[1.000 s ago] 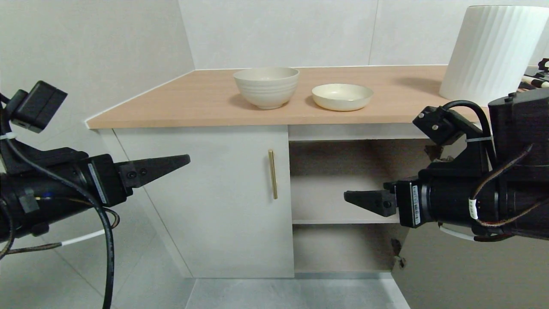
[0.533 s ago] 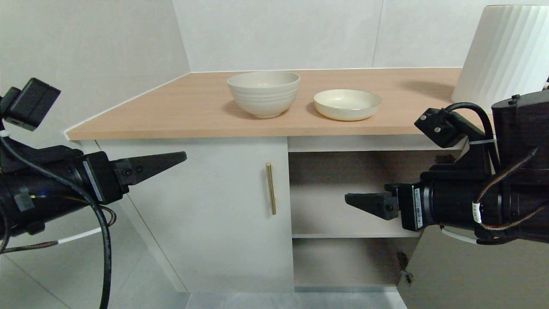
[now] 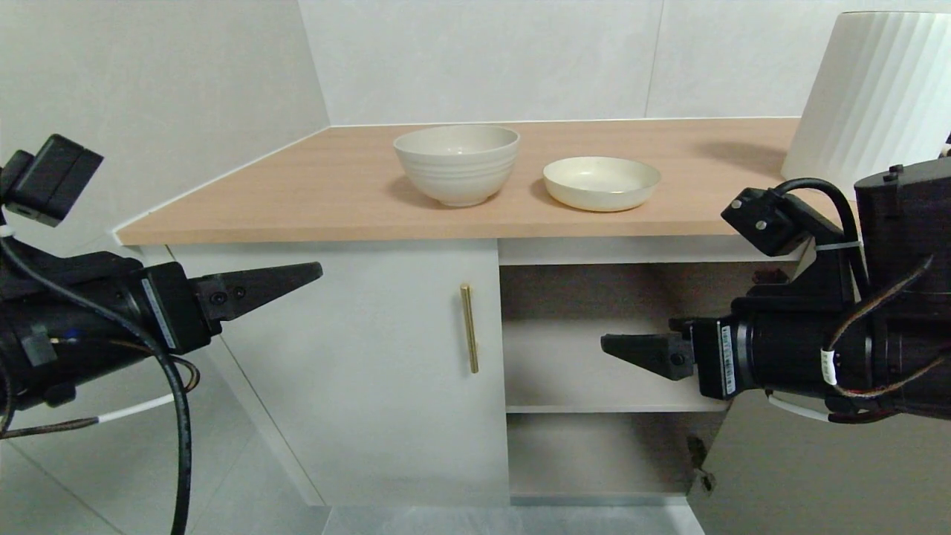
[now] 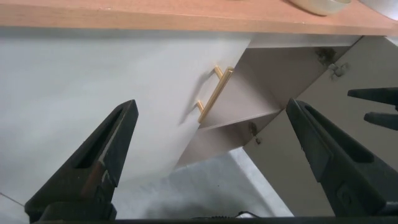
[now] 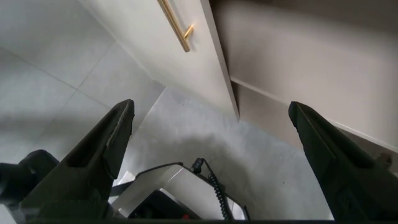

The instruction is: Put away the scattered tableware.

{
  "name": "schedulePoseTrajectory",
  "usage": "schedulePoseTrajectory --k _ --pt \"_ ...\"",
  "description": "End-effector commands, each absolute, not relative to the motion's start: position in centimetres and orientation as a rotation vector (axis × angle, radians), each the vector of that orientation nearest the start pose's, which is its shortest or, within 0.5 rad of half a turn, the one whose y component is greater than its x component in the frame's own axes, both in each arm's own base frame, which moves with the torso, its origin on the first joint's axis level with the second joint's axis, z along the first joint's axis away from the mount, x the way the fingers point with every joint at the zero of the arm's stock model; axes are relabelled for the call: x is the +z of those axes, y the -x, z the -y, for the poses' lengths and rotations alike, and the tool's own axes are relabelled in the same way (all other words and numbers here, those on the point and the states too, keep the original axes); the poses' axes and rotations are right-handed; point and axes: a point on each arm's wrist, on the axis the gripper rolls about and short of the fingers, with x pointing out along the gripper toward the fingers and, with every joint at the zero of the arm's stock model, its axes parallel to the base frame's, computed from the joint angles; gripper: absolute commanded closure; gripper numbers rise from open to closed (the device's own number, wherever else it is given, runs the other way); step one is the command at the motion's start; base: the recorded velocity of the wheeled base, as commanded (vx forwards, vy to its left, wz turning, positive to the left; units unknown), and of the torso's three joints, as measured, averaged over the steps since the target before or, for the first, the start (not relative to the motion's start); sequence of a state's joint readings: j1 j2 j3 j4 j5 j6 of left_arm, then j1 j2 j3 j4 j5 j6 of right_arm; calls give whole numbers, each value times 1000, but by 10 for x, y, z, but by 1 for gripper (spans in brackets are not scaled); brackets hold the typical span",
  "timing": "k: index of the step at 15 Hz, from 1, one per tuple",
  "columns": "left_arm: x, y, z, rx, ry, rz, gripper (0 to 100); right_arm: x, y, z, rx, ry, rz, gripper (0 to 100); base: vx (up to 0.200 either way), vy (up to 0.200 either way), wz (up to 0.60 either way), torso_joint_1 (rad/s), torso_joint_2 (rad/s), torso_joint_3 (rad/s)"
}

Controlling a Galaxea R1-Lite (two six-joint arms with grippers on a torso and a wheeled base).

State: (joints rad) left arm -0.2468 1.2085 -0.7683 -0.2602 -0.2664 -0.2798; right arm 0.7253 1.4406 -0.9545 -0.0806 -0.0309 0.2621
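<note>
Holds left gripper and right gripper spread wide, empty, low before the cabinet. Leaves bowl and shallow dish side by side on the countertop (untouched). Risks clipping the countertop's lip on rising, seemingly close beneath it, and jolting the bowl.

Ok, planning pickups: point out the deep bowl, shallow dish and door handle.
deep bowl (image 3: 456,174): head view, ribbed outer wall.
shallow dish (image 3: 600,178): head view, inner floor.
door handle (image 3: 469,328): head view, mid-bar.
</note>
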Motion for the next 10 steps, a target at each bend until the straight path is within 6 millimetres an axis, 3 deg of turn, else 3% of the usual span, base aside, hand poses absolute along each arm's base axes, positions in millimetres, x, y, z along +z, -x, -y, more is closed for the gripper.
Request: schedulePoseTrajectory --k 1,4,10 --pt "255 -179 51 -483 274 -258 0 243 -183 -162 629 -97 -469 0 0 0 0 66 -271 -232" --pt "254 -182 52 -484 276 -266 0 243 -183 -162 629 -97 -469 0 0 0 0 103 -276 -289" --pt "247 -192 55 -477 277 -304 0 240 -186 -163 623 -94 -477 0 0 0 0 154 -502 -303"
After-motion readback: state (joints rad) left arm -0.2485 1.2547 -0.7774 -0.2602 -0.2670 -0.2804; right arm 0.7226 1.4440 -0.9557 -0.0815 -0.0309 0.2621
